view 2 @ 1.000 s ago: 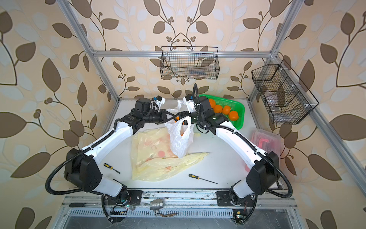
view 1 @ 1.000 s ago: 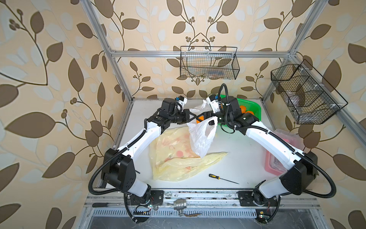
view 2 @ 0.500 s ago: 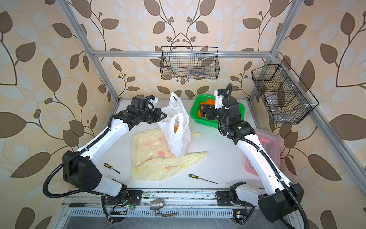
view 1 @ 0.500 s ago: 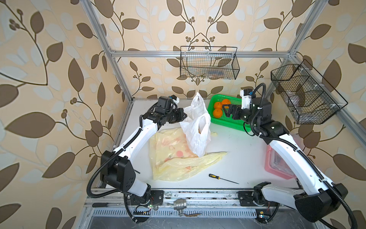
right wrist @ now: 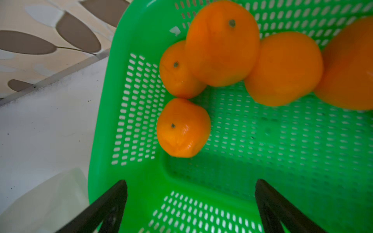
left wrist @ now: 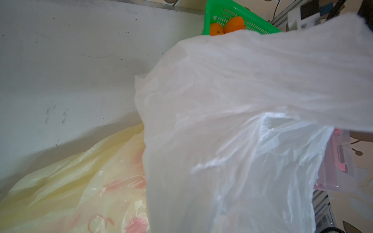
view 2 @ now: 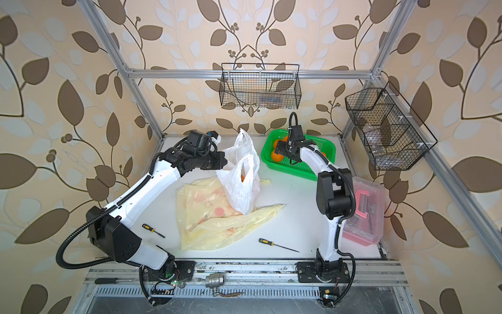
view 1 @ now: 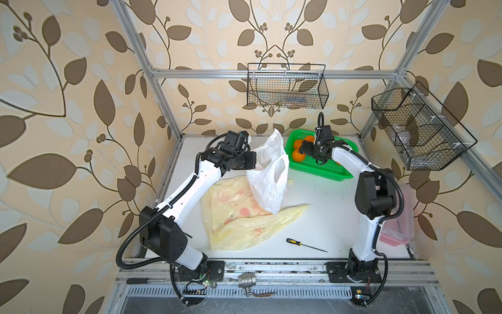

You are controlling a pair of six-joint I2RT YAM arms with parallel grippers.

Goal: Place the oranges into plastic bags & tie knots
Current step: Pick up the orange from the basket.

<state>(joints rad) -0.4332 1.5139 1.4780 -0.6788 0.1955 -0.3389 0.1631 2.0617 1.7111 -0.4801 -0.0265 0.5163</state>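
Inside the green basket (right wrist: 282, 141) some of the oranges (right wrist: 222, 44) sit bunched toward one end. Five oranges show in my right wrist view, several with a dark stem spot and most touching a neighbour. My right hand (right wrist: 190, 181) hangs just above the basket's bare mesh floor with its fingers (right wrist: 113, 197) spread wide apart, nothing between them.

Just beside the basket, toward my left arm, the white bag (view 1: 267, 176) stands up from the desk (view 1: 326, 204) with its top lifted. My left hand (view 1: 254, 160) is clamped together on that bag's upper edge, on the side away from the basket. Through the bag's handle opening a single orange (view 2: 242, 178) shows in a top view.

Beyond the white bag from the basket, the yellow bags (view 1: 239, 217) lie flat and crumpled on the desk, and the white bag's bottom rests on them. Farther from the basket, near the desk's front edge, lies a screwdriver (view 1: 304, 244). A clear box (view 2: 364, 209) with a pink handle sits to the front of the basket, by my right arm's elbow.
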